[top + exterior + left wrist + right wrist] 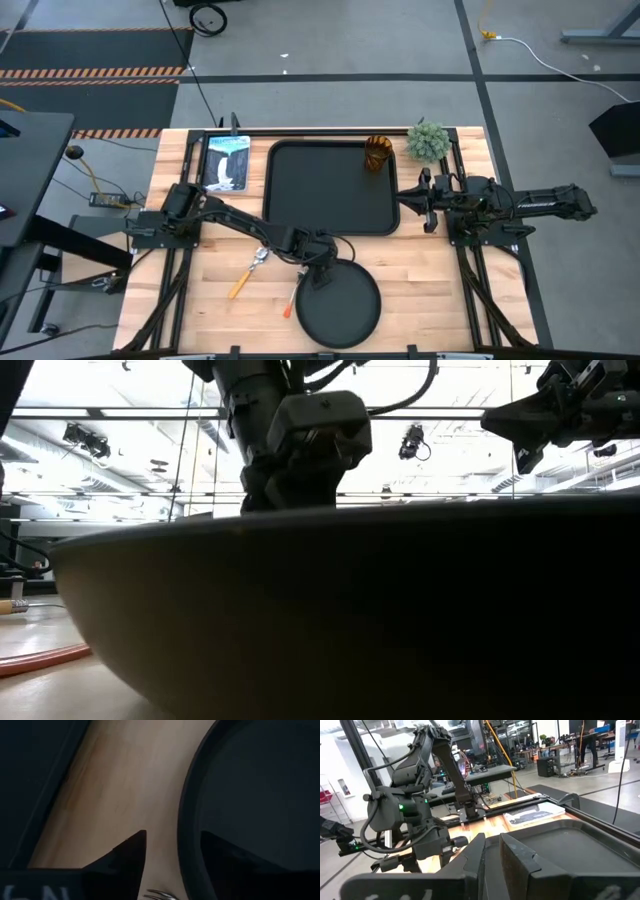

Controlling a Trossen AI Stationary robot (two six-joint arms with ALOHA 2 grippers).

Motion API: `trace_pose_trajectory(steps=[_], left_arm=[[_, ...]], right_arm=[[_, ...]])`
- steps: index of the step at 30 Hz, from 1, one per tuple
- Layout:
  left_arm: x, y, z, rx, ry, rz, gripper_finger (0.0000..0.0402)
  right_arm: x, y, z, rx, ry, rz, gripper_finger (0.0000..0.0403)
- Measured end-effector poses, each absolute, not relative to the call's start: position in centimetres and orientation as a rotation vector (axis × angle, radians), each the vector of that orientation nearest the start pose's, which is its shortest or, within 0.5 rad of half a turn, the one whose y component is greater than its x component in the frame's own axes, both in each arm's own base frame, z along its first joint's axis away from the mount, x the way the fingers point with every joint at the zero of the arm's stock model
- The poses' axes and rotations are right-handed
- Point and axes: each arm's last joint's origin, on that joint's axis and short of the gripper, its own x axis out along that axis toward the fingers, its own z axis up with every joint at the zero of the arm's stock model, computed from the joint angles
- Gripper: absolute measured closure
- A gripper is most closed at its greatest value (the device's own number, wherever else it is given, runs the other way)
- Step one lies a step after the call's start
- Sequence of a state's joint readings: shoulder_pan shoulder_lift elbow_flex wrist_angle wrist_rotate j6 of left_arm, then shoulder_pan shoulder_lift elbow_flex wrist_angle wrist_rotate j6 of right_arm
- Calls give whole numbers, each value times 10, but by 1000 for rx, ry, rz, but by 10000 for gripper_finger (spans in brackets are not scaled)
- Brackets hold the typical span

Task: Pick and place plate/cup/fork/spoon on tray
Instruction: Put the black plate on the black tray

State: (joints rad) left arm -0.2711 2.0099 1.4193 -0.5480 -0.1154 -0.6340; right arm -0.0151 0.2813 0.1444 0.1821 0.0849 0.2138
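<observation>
The round black plate [340, 302] lies on the table near its front edge and fills the low view [350, 610]. My left gripper [320, 270] is open over the plate's far left rim [187, 840], one finger outside the rim and one inside, with a gap on each side. The fork [293, 298] and the spoon [248, 272] lie on the table left of the plate. The amber cup [378, 153] stands in the far right corner of the black tray [330, 190]. My right gripper [422, 200] is slightly open and empty, held beside the tray's right edge.
A small potted plant [428, 140] stands at the far right of the tray. A picture card [226, 162] lies at its far left. The fork's tines [157, 895] lie just beside my left gripper's outer finger. Bare wood shows at the front left and front right.
</observation>
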Motion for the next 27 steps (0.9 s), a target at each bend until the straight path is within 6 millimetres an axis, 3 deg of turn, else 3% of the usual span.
trace_pose_trajectory(steps=[8, 16, 24, 27], left_arm=[[396, -107, 165, -330, 1122, 207, 273], [397, -106, 155, -318, 1159, 187, 313], [400, -101, 157, -367, 1142, 202, 388], [401, -97, 158, -400, 1145, 215, 391]], right_arm=[[114, -4, 208, 215, -61, -94, 339], [114, -4, 208, 215, -61, -94, 339], [114, -4, 208, 215, -62, -93, 339], [114, -4, 208, 215, -62, -93, 339]])
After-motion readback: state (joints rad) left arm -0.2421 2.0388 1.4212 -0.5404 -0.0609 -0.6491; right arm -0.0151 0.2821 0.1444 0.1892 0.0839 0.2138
